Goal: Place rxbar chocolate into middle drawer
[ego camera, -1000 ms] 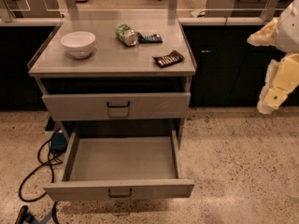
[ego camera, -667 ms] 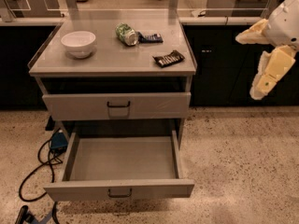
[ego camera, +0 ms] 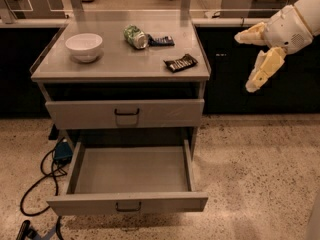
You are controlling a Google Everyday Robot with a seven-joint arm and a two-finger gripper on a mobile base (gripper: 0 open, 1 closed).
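Note:
The rxbar chocolate (ego camera: pixel 180 63), a dark brown-black wrapped bar with pale lettering, lies flat near the front right corner of the cabinet top (ego camera: pixel 120 61). The middle drawer (ego camera: pixel 129 176) is pulled out wide below and holds nothing. The drawer above it (ego camera: pixel 125 114) is shut. My gripper (ego camera: pixel 250 61) hangs in the air to the right of the cabinet, at about the height of its top and clear of the bar. Its two pale fingers are spread apart and hold nothing.
A white bowl (ego camera: pixel 84 46) sits at the left of the cabinet top. A green can (ego camera: pixel 134 36) lies on its side at the back, with a dark bluish wrapped bar (ego camera: pixel 161 40) next to it. Black cables and a blue box (ego camera: pixel 62 151) lie on the floor at left.
My gripper has moved left, toward the cabinet, and slightly down. The bar, the bowl and both drawers have not moved.

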